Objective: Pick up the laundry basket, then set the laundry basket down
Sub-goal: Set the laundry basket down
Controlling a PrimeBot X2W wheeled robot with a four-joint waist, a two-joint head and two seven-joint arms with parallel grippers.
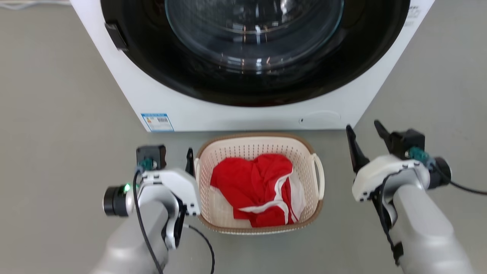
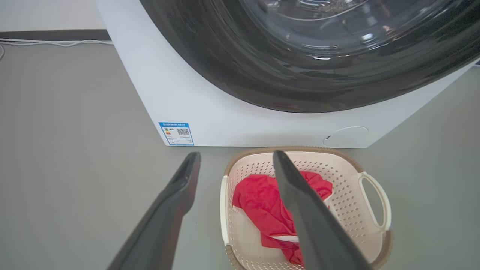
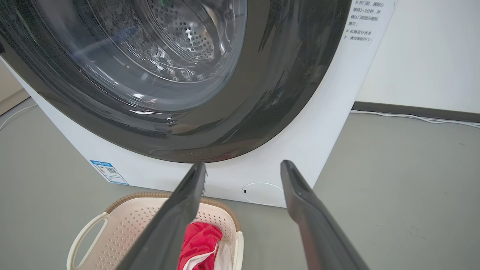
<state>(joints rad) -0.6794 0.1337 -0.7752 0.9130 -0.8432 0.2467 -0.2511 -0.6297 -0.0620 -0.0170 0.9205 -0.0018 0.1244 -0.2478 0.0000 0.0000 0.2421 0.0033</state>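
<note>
Basket (image 1: 247,150): on floor (image 1: 57,114), far rim near washer (image 1: 243,114).
Left end effector (image 2: 237,155): wide open, empty, beside left handle.
Right end effector (image 1: 362,126): wide open, empty, bare floor around it.
Labels: blue sticker (image 1: 157,122), unreadable; Chinese notice (image 3: 365,18).

Cream laundry basket (image 1: 262,146), dotted with perforations, brown band round the rim, white handles (image 1: 319,177) — inside, a bright red garment (image 1: 251,179) striped white. Behind, white washing machine (image 1: 228,114), glossy black door ring (image 1: 152,57), blue label (image 1: 157,122) — grey floor (image 1: 57,114).
</note>
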